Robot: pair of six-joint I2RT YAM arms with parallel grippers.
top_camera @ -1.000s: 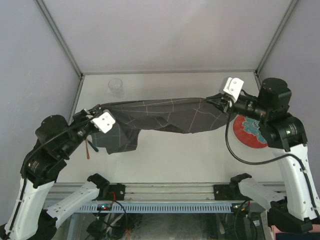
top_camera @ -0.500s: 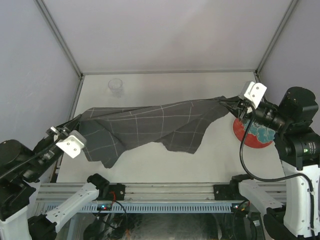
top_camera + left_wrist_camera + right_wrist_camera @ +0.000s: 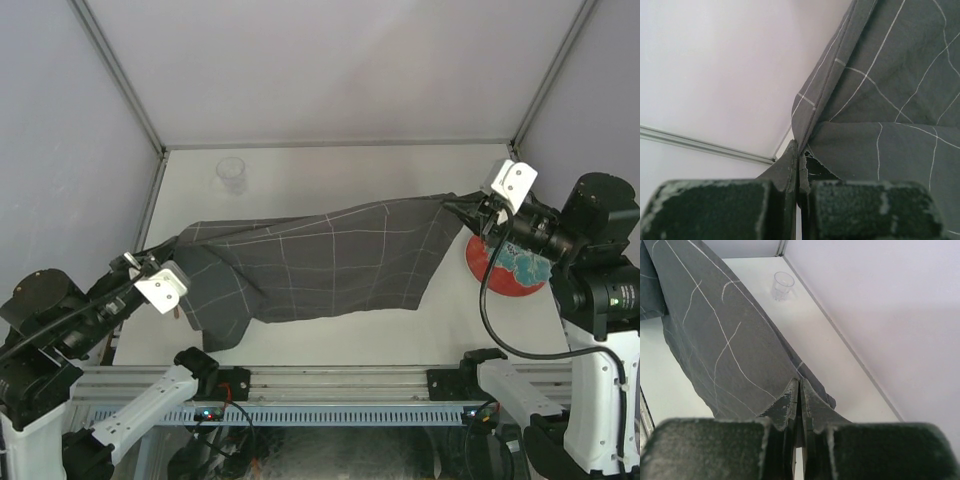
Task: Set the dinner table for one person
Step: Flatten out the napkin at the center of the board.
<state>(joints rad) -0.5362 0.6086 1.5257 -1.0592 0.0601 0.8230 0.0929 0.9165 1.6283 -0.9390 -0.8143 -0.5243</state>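
Observation:
A dark grey checked cloth (image 3: pixel 320 265) hangs stretched between both arms above the off-white dinner table (image 3: pixel 340 170). My left gripper (image 3: pixel 135 262) is shut on the cloth's left corner (image 3: pixel 812 125) near the table's left edge. At the right side, my right gripper (image 3: pixel 462 207) is shut on the opposite corner (image 3: pixel 730 335). The cloth's lower left part sags in folds toward the front edge. In both wrist views the fingers (image 3: pixel 790 165) pinch fabric with no gap between them.
A clear glass (image 3: pixel 232 174) stands at the back left and also shows as the same glass (image 3: pixel 783 286) in the right wrist view. A red patterned plate (image 3: pixel 505 270) lies at the right, partly under the right arm. Grey rails and walls bound the table.
Both arms have pulled apart and toward the front, spreading the bunched cloth wide. The cloth has dropped lower and flatter in the last half second.

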